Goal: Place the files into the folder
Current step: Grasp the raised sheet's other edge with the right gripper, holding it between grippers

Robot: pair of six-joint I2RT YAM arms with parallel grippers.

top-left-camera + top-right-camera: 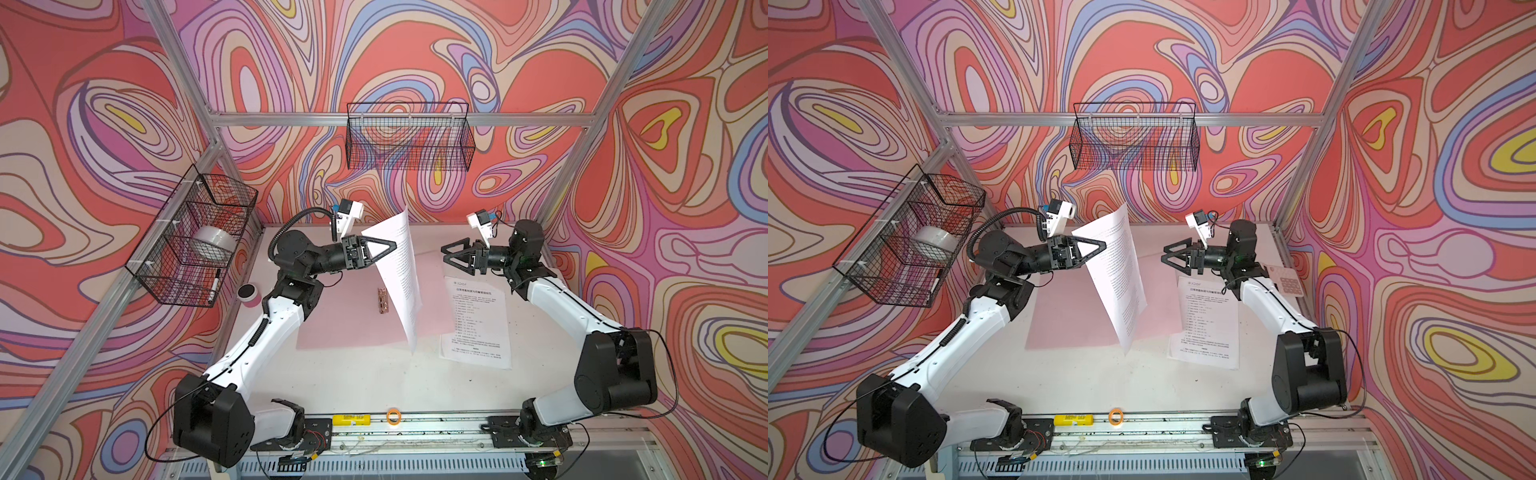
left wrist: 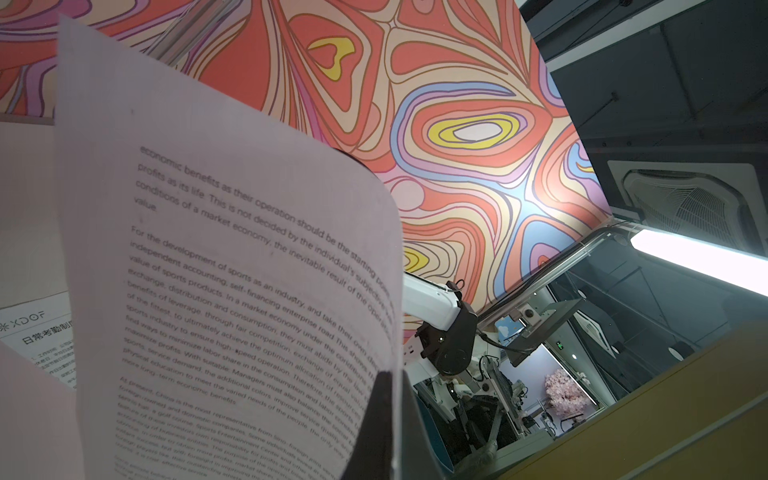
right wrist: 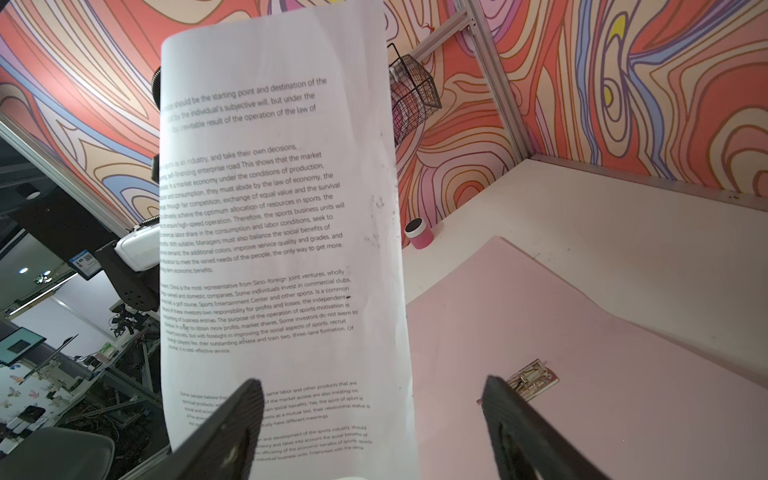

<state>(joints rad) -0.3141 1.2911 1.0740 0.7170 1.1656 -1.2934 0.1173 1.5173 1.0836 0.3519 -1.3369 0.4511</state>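
Side wire basket holds a white roll and a marker; back wire basket hangs on the rail. White table, swirl-print walls, aluminium frame. Folder lies open flat mid-table, pale pink, metal clip at its spine. Left gripper is clamped on one printed sheet, upright and curling above the folder. Headed sheet lies flat at the folder's right edge. Right gripper has its jaws apart, near the raised sheet, not touching.

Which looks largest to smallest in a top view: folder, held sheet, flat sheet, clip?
1. folder
2. held sheet, flat sheet: alike; the held one is tilted and nearer the camera, so unranked
3. clip
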